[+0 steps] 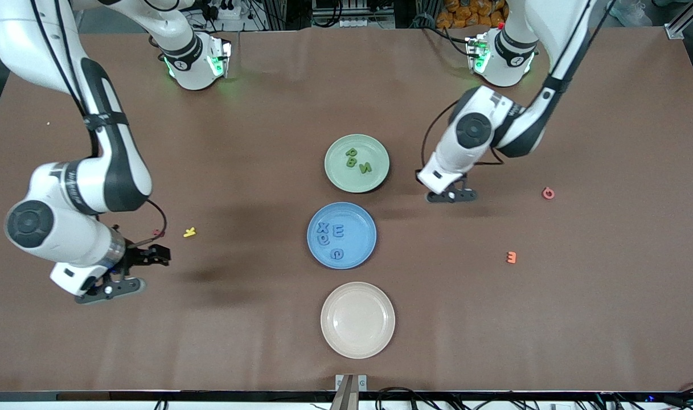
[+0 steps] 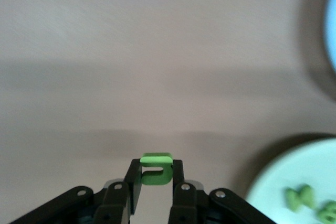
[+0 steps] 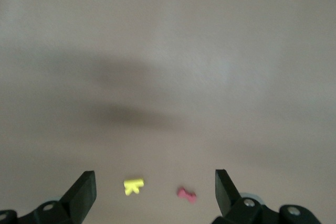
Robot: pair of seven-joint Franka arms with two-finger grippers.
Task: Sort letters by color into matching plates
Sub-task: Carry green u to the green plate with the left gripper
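From the right wrist camera I see my right gripper with its two dark fingers spread wide apart, nothing held between them. Below it lies the bare brown table, crossed by a soft, dark shadow. Two small foam letters lie on the table in the gap between the fingers: a yellow letter and, just beside it, a pink letter. The two are close but not touching.

The left gripper hangs over the desk's middle toward the left arm's end, jaws clamped on a green letter. The right gripper moves over the right arm's side, jaws spread wide.
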